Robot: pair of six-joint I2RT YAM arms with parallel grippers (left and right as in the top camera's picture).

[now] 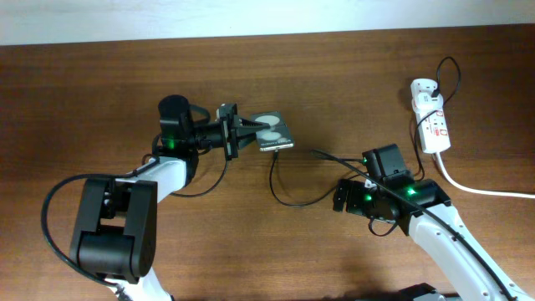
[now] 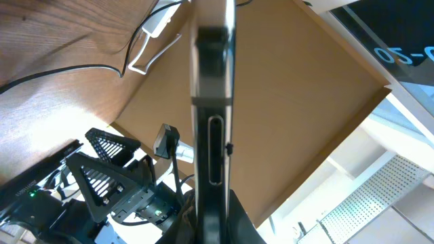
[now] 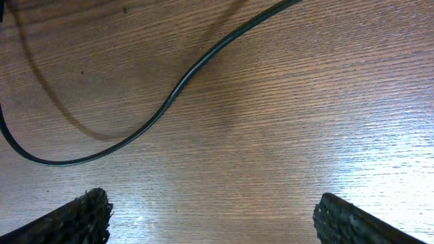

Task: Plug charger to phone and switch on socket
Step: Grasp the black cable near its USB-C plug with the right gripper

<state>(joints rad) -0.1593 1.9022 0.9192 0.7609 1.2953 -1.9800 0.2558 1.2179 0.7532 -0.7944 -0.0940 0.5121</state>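
Left gripper (image 1: 251,132) clamps the phone (image 1: 277,134) on edge. Right gripper (image 3: 213,220), fingers spread, hovers with the charger (image 3: 183,85) cable just ahead. Plugging-in looks done; next, pinch the cable near its plug.

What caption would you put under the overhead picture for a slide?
Left gripper holds the phone; the open right gripper hovers beside the looping charger, socket at far right.

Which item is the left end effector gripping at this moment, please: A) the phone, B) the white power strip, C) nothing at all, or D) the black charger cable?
A: the left end effector is closed on the phone, which shows edge-on in the left wrist view, while the charger cable hangs plugged into it.
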